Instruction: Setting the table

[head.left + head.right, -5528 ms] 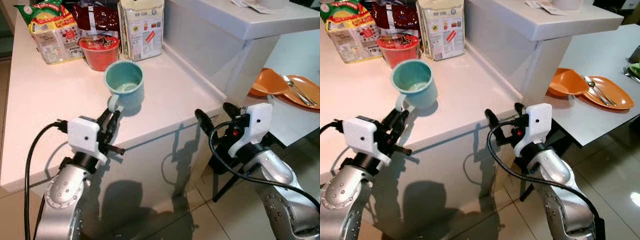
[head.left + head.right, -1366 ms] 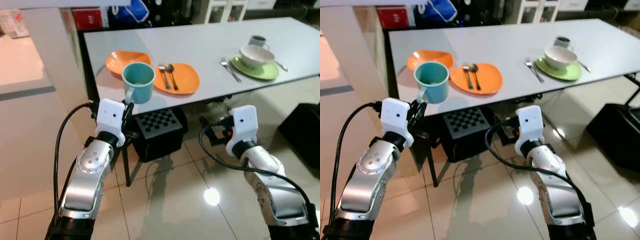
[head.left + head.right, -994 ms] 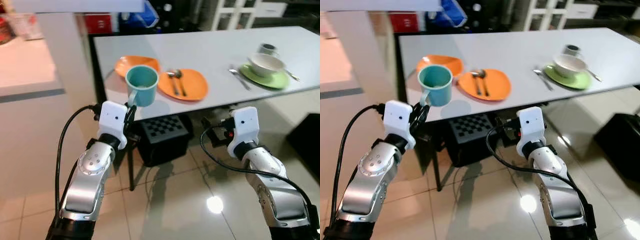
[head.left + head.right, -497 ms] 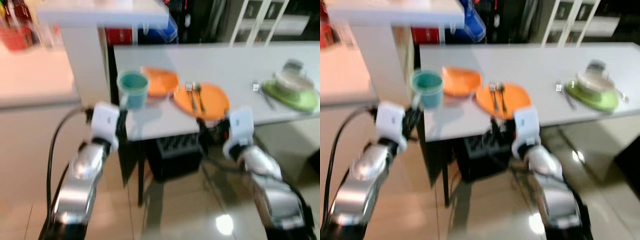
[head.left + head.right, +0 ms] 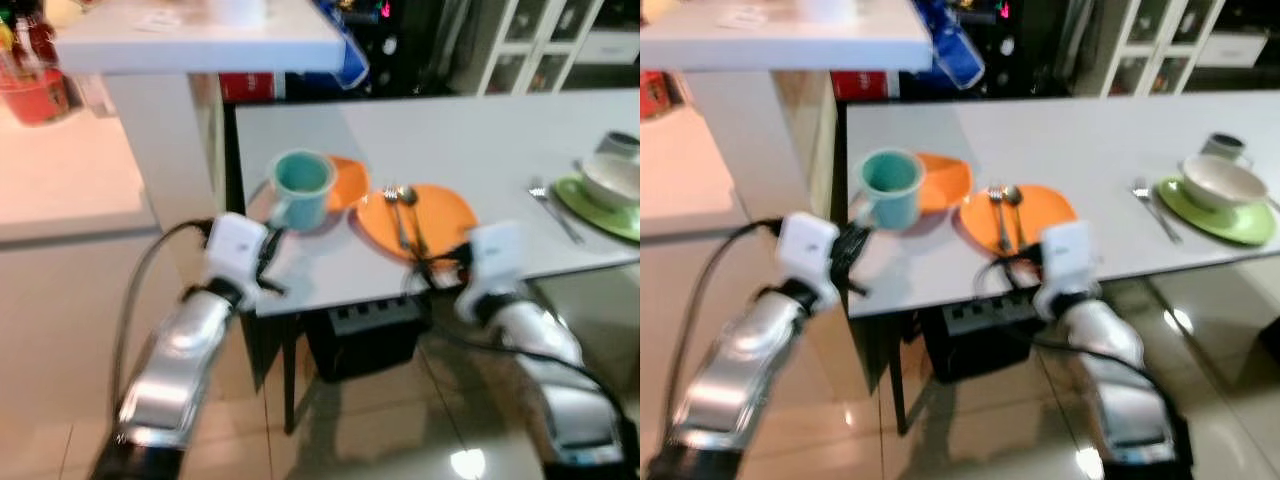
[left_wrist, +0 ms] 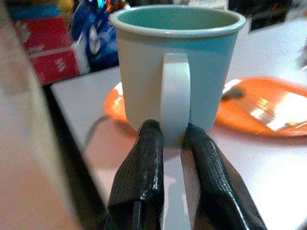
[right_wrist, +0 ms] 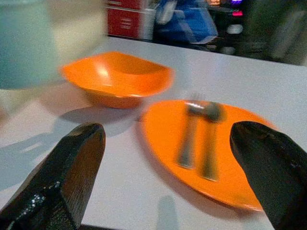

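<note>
Jaws of left gripper (image 6: 173, 143) clamp mug (image 6: 177, 67) handle above table (image 5: 330, 270) corner.

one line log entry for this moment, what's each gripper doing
left gripper: shut on teal mug handle, over table corner | right gripper: open, idle by orange plate | mug not yet placed

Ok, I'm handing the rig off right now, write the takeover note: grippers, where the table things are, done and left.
Left gripper: shut on the teal mug by its handle, held above the table's near corner.
Right gripper: open, low at the table edge facing the orange plate.
On the table: orange bowl, fork and spoon on the orange plate; green plate with white bowl farther right.
Left: set the mug down by the orange setting.
</note>
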`<state>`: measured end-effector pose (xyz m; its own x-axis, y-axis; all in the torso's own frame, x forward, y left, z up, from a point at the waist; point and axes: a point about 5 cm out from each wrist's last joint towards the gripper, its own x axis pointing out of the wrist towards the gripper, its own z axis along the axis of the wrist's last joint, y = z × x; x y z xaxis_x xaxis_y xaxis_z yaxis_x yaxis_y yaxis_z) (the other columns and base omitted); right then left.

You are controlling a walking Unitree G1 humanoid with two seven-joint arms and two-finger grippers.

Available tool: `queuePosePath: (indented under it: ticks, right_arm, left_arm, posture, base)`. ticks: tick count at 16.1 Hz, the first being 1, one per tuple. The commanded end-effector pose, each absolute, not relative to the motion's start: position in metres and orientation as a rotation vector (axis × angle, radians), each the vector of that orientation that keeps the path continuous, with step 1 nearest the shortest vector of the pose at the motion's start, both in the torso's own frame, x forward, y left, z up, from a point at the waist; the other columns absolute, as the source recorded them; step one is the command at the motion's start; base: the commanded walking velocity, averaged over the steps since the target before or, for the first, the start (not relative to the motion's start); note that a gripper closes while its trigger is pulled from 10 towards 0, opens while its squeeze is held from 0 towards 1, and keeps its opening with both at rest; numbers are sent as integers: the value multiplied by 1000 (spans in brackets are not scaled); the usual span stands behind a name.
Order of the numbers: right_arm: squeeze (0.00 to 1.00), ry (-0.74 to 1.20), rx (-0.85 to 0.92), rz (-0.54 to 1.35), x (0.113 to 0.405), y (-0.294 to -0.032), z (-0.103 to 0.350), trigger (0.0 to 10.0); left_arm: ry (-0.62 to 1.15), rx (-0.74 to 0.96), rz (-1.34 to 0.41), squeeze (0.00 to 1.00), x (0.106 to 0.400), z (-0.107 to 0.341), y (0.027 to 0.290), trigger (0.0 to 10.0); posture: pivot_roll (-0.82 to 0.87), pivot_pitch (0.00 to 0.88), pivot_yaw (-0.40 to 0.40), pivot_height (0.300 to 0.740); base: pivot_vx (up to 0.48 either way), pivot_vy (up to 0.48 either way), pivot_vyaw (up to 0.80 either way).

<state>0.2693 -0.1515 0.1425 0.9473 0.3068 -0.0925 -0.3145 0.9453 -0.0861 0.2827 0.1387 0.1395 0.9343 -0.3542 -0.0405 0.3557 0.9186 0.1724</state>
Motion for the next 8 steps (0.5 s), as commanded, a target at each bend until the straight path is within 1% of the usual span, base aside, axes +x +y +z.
queuePosePath:
  ticks: [1, 4, 6, 8]
  right_arm:
    - [0, 71, -81, 357, 263, -157, 146, 10000]
    - [0, 58, -31, 479, 253, -154, 154, 10000]
    - [0, 58, -21, 519, 250, -154, 157, 10000]
    - [0, 77, -25, 605, 243, -155, 160, 10000]
  left_arm:
    - [-3, 168, -446, 0, 282, 140, 125, 10000]
    - [2, 148, -520, 0, 284, 134, 121, 10000]
    - [9, 141, -539, 0, 286, 132, 119, 10000]
    - [32, 128, -579, 0, 293, 124, 113, 10000]
  posture:
    - [-6, 0, -17, 740]
    - [-24, 0, -14, 740]
    - [-30, 0, -14, 740]
    - [-43, 0, -13, 740]
  base:
    - [0, 0, 0]
    - [0, 0, 0]
    - [0, 0, 0]
    - [0, 0, 0]
